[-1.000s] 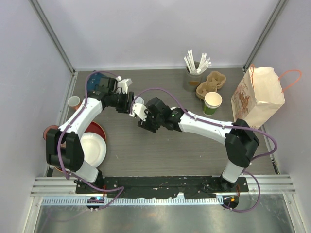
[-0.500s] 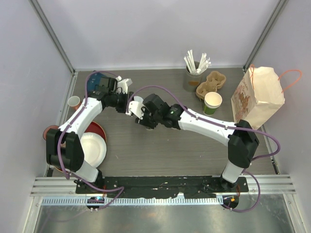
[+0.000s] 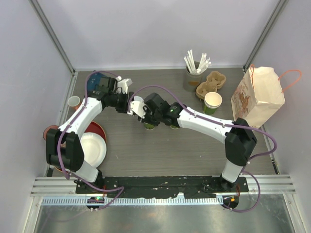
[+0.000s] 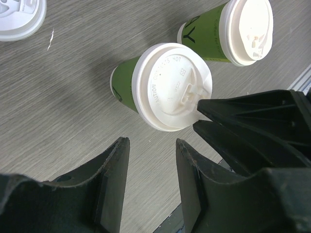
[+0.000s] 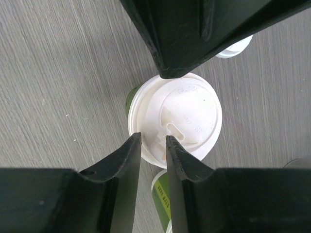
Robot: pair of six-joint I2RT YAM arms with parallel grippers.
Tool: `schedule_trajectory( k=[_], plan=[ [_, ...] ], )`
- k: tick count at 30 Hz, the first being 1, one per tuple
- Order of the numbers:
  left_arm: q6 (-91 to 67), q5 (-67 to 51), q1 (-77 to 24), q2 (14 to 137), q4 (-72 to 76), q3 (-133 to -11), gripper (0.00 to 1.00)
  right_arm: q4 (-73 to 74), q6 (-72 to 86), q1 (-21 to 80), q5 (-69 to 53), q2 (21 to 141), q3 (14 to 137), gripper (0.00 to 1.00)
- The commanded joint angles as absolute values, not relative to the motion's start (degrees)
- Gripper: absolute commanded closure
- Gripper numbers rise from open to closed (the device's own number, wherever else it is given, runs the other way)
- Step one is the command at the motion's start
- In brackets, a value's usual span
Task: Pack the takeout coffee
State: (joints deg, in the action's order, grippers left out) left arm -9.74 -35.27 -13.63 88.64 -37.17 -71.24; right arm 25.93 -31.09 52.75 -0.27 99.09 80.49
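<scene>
My left gripper [image 4: 150,167] hangs above the wooden table [image 3: 160,155] with its jaws about half apart. Bare wood shows between them and they hold nothing. Just past my fingertips, toward 12 o'clock in the left wrist view, stands the lidded green coffee cup [image 4: 172,85], upright, its white sip lid facing up. A second lidded green cup [image 4: 245,29] stands near it at 1 o'clock, and a loose white lid [image 4: 17,17] lies flat at 10 o'clock.

My right gripper [image 5: 153,148] comes at the same cup from the opposite side. Its jaws are drawn to a narrow slot, with the tips over the lid's rim at 7 o'clock. I cannot tell whether they pinch the lid or only hover over it.

In the top view both grippers meet left of the table's middle, at about 10 o'clock. The cardboard cup carrier [image 3: 211,81] lies at 1 o'clock, and an open green paper cup [image 3: 213,100] stands just beside it. The paper bag [image 3: 257,94] stands at 2 o'clock, well apart from the lidded cups.
</scene>
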Motion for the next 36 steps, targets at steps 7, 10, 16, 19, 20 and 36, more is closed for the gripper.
schedule_trajectory(
  k=[7,10,16,19,20,36],
  plan=[
    [-8.7,-36.9,-13.5,88.1,-37.5,-73.6,0.53,26.5,-33.3,52.8,2.2,101.8,83.0,0.7],
    [-8.7,-37.2,-13.4,88.2,-37.6,-73.7,0.53,26.6,-33.2,52.8,2.9,102.7,82.1,0.75],
    [-8.3,-37.3,-13.5,88.2,-37.8,-74.1,0.53,23.9,-31.0,53.7,3.7,102.5,76.0,0.7],
    [-8.3,-37.3,-13.4,89.2,-38.0,-74.6,0.53,23.4,-30.1,54.2,3.9,102.6,74.4,0.7],
    [-8.3,-37.3,-13.4,89.6,-38.1,-74.8,0.53,22.9,-29.9,54.2,4.0,102.6,74.0,0.7],
    [-8.6,-36.6,-13.5,92.3,-37.5,-77.6,0.51,26.5,-28.7,53.8,0.7,98.5,84.1,0.61]
  ],
)
